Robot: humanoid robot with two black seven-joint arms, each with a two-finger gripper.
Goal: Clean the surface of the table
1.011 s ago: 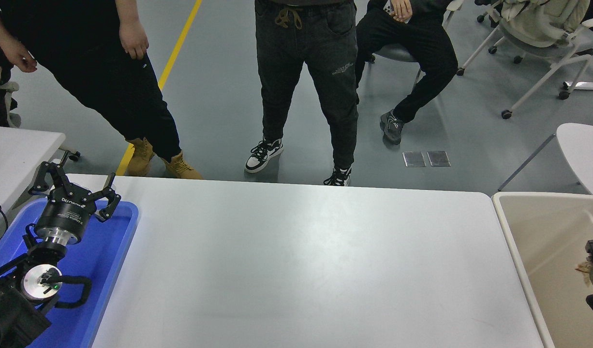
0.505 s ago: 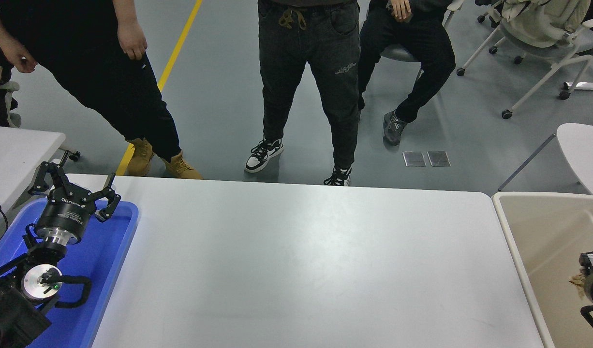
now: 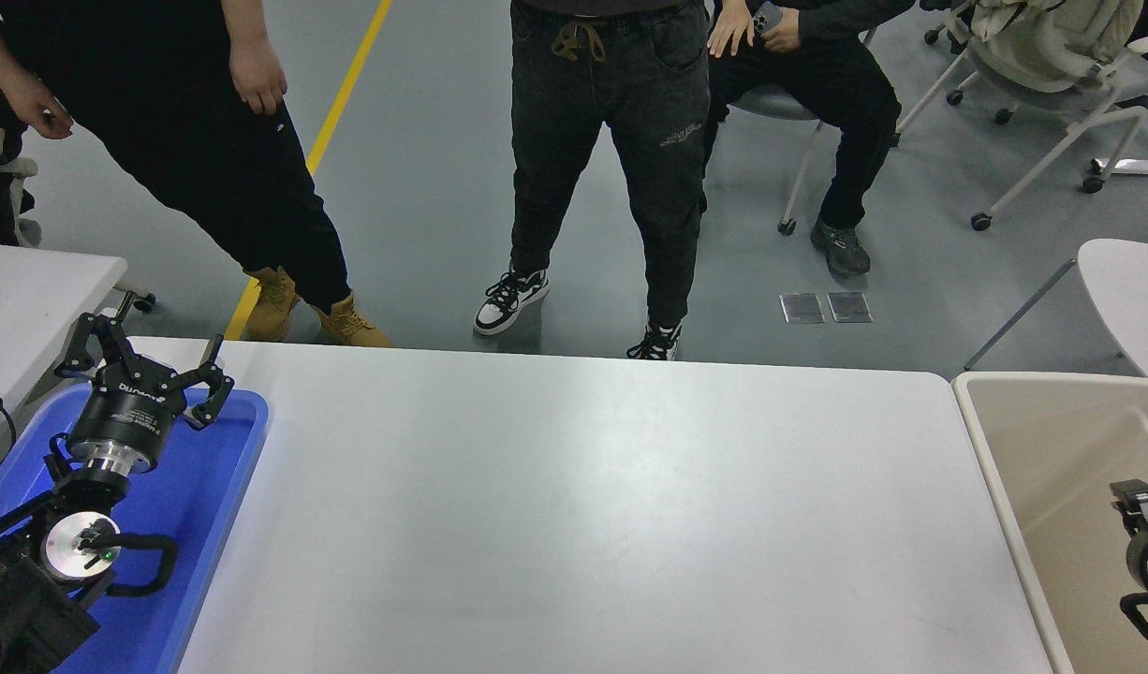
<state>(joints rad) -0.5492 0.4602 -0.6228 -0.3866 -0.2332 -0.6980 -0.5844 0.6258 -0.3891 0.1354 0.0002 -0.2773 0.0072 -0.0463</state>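
Your table surface (image 3: 593, 505) fills the middle and lower part of the view, its long axis running left to right across the picture, with the far edge toward the people and the rounded far corners showing at both ends. The top is glossy white. Your left gripper (image 3: 148, 370) sits parked at the lower left over the blue tray (image 3: 218, 487), which lies on the table's left end; the arm rises from the bottom corner and points away from you, and its fingers (image 3: 213, 388) stand spread apart, holding nothing. Your right gripper (image 3: 1140, 538) shows only as a black and metal piece at the right edge, over the beige bin (image 3: 1014, 468) just beside the table's right end; you cannot tell whether its fingers are apart or together. Beyond the far edge, two people stand on the grey floor (image 3: 424, 187), and a third sits on a chair (image 3: 771, 103) behind them.
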